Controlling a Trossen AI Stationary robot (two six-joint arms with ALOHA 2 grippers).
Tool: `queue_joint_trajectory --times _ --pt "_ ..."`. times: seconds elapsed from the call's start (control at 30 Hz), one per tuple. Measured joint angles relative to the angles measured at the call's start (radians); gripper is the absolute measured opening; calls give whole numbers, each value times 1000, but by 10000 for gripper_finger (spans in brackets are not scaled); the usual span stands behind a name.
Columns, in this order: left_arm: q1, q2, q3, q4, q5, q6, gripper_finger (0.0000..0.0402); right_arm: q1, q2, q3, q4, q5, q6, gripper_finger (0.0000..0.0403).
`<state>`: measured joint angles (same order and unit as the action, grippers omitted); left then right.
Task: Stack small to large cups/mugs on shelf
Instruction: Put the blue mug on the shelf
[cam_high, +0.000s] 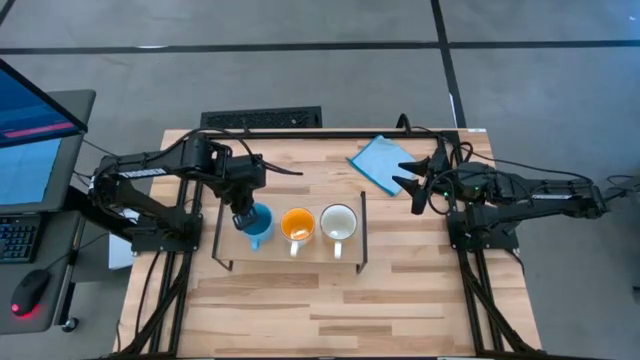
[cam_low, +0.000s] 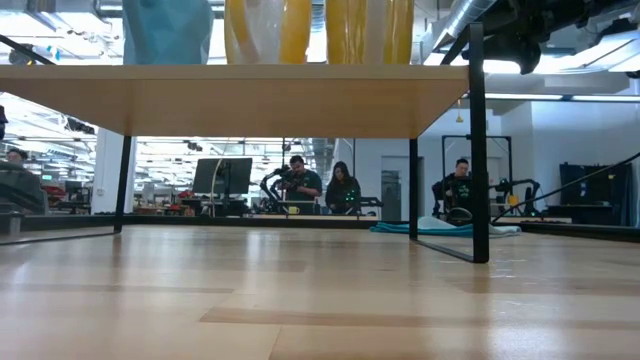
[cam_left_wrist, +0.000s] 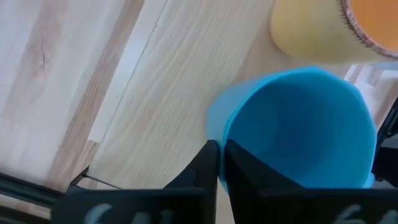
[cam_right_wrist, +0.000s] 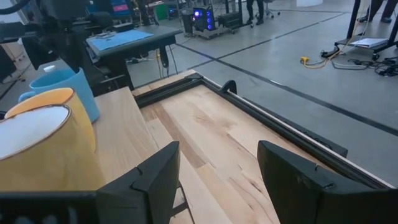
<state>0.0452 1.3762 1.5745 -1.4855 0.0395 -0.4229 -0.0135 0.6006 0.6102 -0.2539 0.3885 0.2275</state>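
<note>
The left gripper (cam_high: 246, 219) is clamped on the rim of the blue mug (cam_high: 258, 226), which sits at the left end of the shelf (cam_high: 349, 255). Letting go unevenly, or lifting away while a finger drags the rim, could tip the mug into the orange mug (cam_high: 297, 225) just beside it. Blue, orange and white mug (cam_high: 338, 222) stand upright in a row. The right gripper (cam_high: 416, 180) waits with fingers apart by the table's far right.
</note>
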Motion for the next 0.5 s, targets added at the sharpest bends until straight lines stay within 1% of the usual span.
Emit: queue_joint_trajectory --times 0.23,0.3,0.5 --pt "0 -1 2 33 10 2 33 0 0 0 0 0 0 240" --pt "0 -1 2 40 27 3 33 0 0 0 0 0 0 240" --pt "0 -1 2 41 32 0 21 0 0 0 0 0 0 240"
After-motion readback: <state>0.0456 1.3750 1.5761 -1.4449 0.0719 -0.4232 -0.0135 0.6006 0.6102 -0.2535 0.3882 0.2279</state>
